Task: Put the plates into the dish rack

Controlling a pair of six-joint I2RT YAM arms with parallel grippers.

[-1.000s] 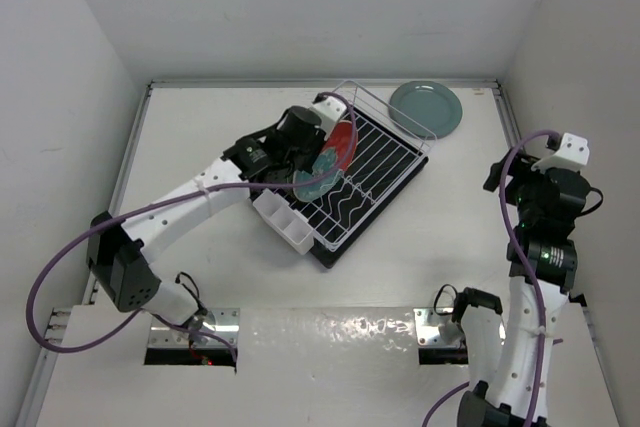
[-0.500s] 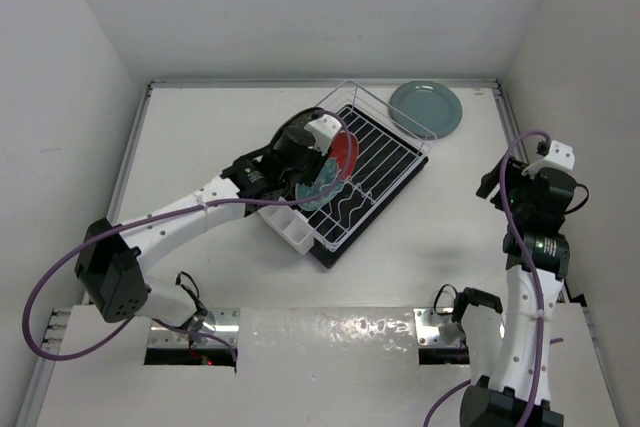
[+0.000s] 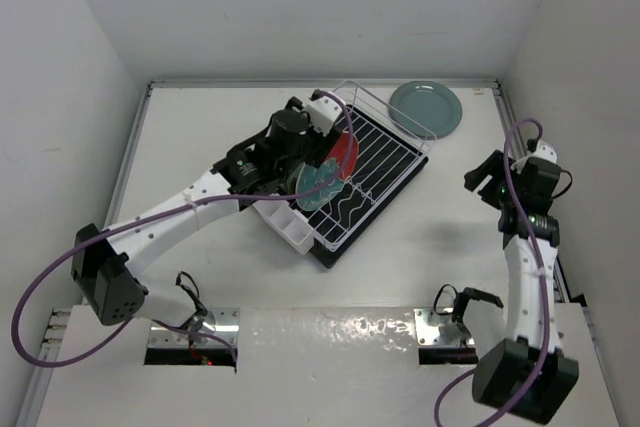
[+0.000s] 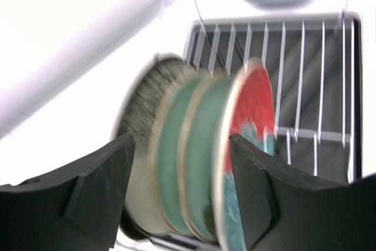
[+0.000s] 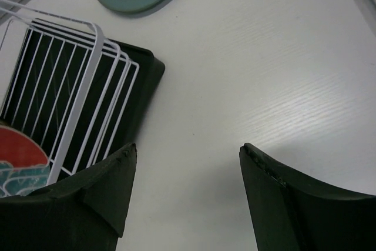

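You're in a robot lab test cell: plain white table (image 3: 200,132) boxed in by white panels (image 3: 60,97) on 3 sides. Left arm (image 3: 170,212) and right arm (image 3: 525,277) sit by metal brackets (image 3: 215,319) at the near edge, w/ purple cables (image 3: 16,332) looping loose. The dish rack (image 3: 375,162) and plates are the only household items.

Bright even light; left wrist view overexposed, its plates (image 4: 200,157) motion-blurred; other views sharp.

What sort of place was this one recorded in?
Probably a lab test cell, not a kitchen: a white table boxed in by plain white walls, holding a dish rack and plates.
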